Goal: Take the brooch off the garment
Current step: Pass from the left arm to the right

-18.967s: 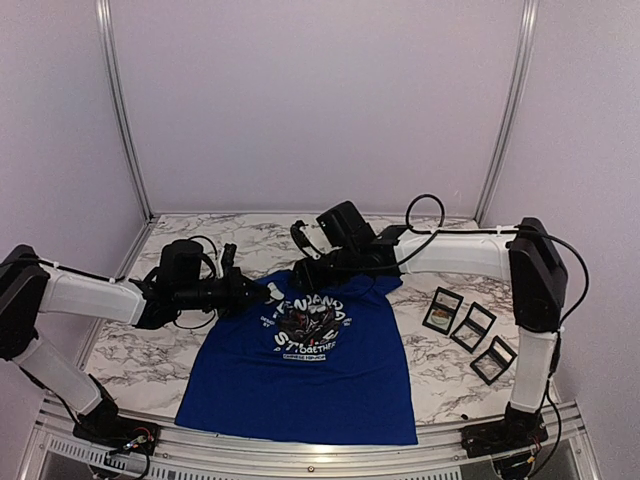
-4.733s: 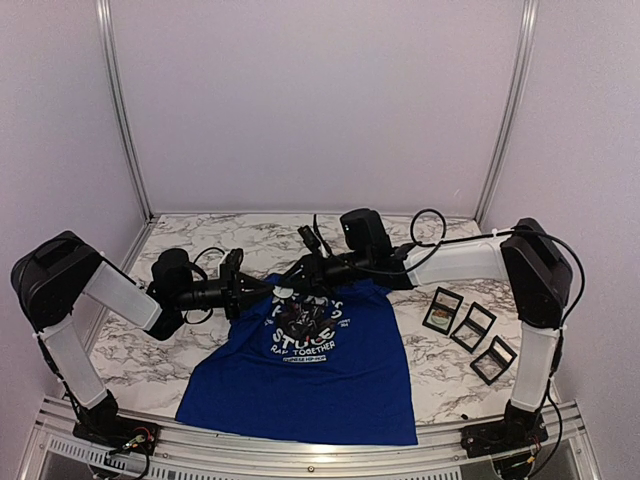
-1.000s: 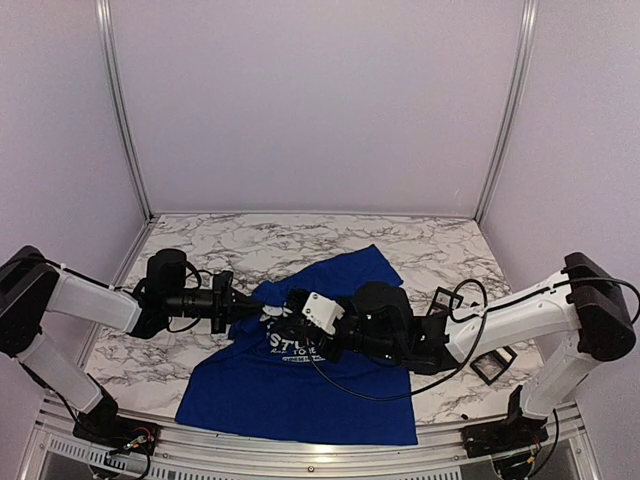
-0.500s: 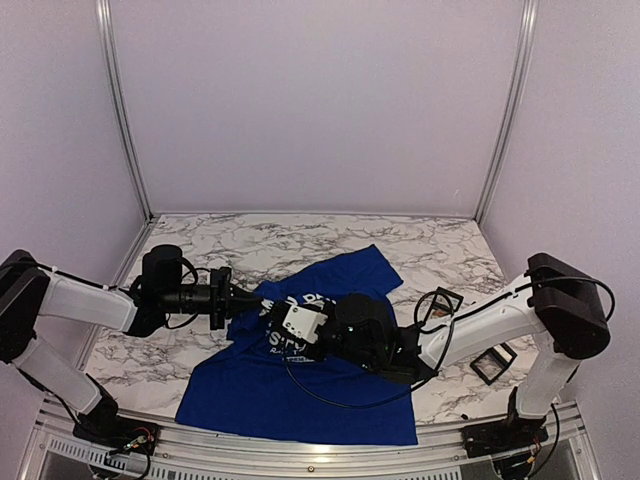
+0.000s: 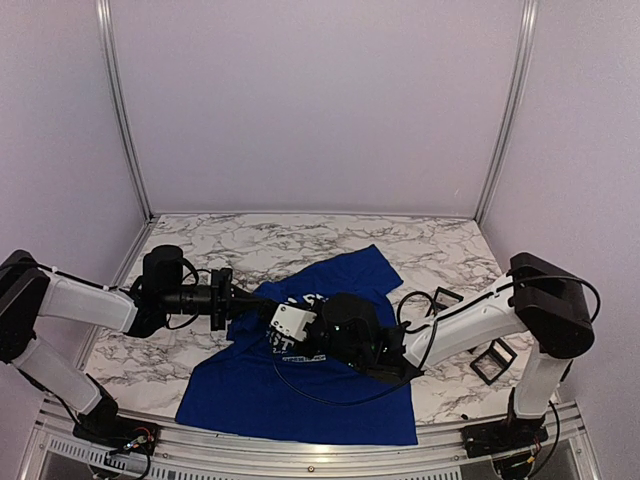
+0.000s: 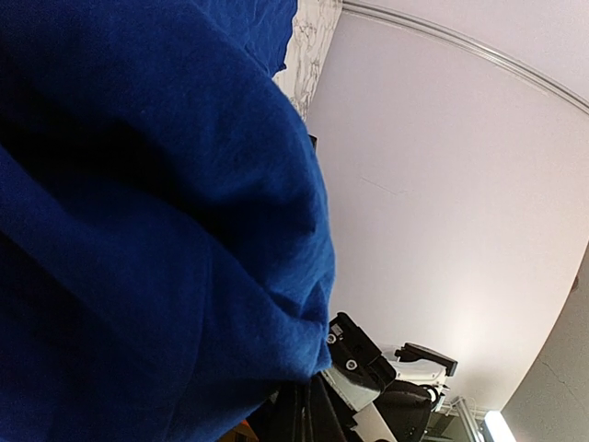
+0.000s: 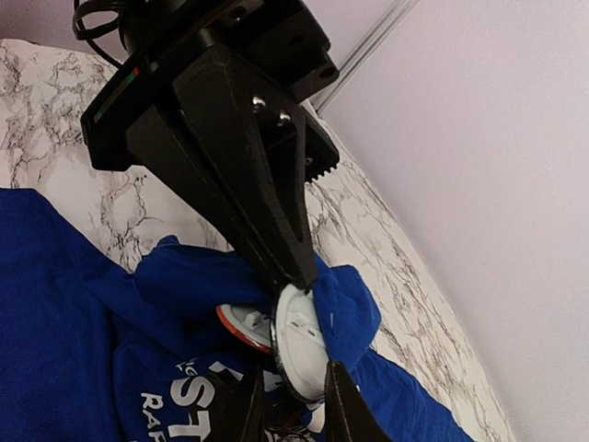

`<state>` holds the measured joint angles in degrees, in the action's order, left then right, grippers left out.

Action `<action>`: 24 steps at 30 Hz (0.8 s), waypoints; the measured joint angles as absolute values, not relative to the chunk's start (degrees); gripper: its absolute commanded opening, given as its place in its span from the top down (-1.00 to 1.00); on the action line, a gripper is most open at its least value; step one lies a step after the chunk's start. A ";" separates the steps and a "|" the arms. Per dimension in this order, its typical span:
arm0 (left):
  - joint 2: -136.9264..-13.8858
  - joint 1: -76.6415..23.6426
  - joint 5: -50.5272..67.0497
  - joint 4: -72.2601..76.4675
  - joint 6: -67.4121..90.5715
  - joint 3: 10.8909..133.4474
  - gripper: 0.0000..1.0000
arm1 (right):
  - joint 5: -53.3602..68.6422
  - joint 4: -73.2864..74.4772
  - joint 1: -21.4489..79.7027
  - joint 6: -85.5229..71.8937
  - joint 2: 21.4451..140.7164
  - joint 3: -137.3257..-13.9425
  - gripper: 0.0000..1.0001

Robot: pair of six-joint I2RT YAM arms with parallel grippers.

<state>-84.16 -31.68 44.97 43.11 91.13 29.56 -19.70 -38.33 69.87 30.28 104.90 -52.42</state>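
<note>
Two-arm job: L gripper point(image 7: 296, 281) is clamping shirt point(image 5: 300, 400) taut so R gripper point(image 7: 293, 405), straddling brooch point(image 7: 299, 336) (can't tell if gripped), can pull

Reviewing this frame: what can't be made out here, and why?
Brooch: top external view, indistinguishable beside the right arm; its face unreadable in the right wrist view.
Right end effector: right wrist view, cut by the bottom edge; contact with the brooch unclear.
Left end effector: left wrist view, buried by T-shirt.

crumpled blue t-shirt point(image 5: 250, 395), round white brooch point(image 7: 296, 336) attached
</note>
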 measured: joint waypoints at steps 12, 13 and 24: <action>-84.16 -31.70 44.45 43.55 92.40 29.54 0.97 | -21.43 -38.44 69.93 30.72 106.24 -53.43 0.94; -84.16 -31.70 44.45 43.64 92.53 29.54 0.91 | -21.41 -38.41 69.93 30.74 106.37 -53.45 0.97; -83.00 -31.83 45.06 43.09 90.72 29.87 0.06 | -20.86 -36.45 69.93 27.59 106.52 -54.52 1.00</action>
